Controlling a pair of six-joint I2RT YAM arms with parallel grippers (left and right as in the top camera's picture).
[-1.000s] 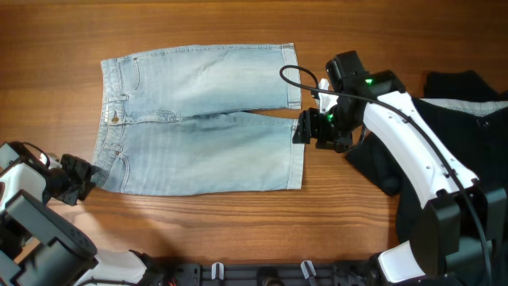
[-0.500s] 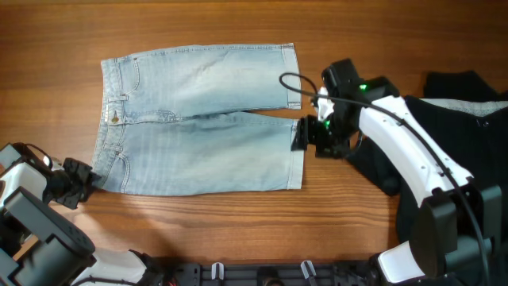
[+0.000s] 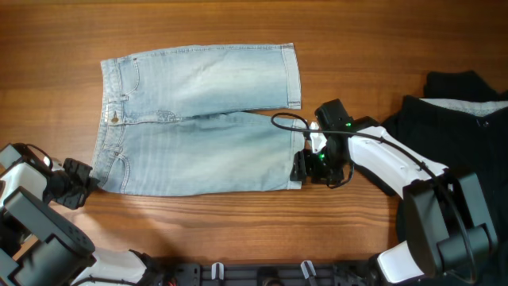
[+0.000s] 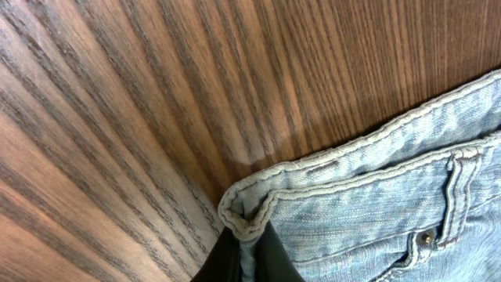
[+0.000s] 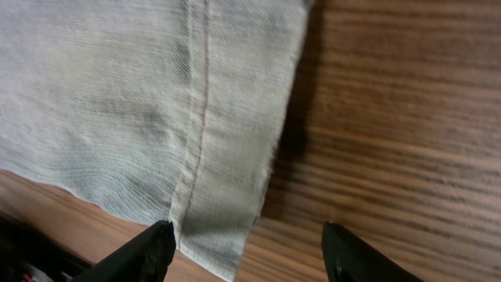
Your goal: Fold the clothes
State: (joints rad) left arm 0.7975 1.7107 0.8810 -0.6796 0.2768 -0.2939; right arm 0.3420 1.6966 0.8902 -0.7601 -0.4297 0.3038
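Note:
The light-blue denim shorts (image 3: 198, 119) lie flat on the table, waistband to the left, hemmed legs to the right. My left gripper (image 3: 83, 181) is shut on the waistband's near-left corner (image 4: 249, 219), the denim pinched between its fingers (image 4: 227, 262). My right gripper (image 3: 300, 168) is open at the near leg's hem corner (image 5: 227, 211), one finger (image 5: 145, 251) over the cloth and the other (image 5: 352, 254) over bare wood. The black garment (image 3: 452, 135) with a grey neckband lies at the right.
The wooden table (image 3: 238, 222) shows around the shorts. A black cable (image 3: 286, 123) loops from the right arm over the near leg's hem. The arm bases sit along the table's front edge.
My right gripper has moved toward the front, from the gap between the two leg hems down to the near leg's lower hem corner. My left gripper has shifted slightly forward at the waistband corner.

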